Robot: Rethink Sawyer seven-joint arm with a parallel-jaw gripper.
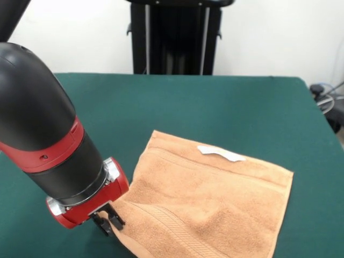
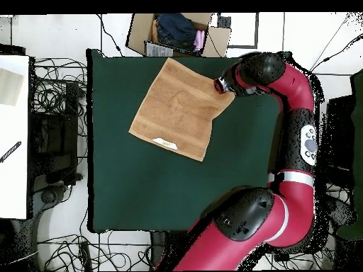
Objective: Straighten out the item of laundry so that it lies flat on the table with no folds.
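The item of laundry [image 1: 209,204], a light orange-tan terry towel, lies spread on the dark green table [image 1: 215,107] with its white tag [image 1: 220,153] near the far edge. Ribbed bands run along two sides, and the near edge runs out of the front view. My gripper [image 1: 109,221] is down at the towel's left corner, its two dark fingers close together on that corner. From overhead the towel [image 2: 181,106] sits as a tilted square at the table's far side. There the gripper [image 2: 217,86] meets its right corner, and the tag [image 2: 165,143] lies near the lower edge.
An open cardboard box [image 2: 177,32] holding clothes sits on the floor just past the table's far edge in the overhead view. The arm's large black and red wrist [image 1: 48,140] hangs over the table's left side. Green cloth [image 2: 156,191] stretches wide below the towel.
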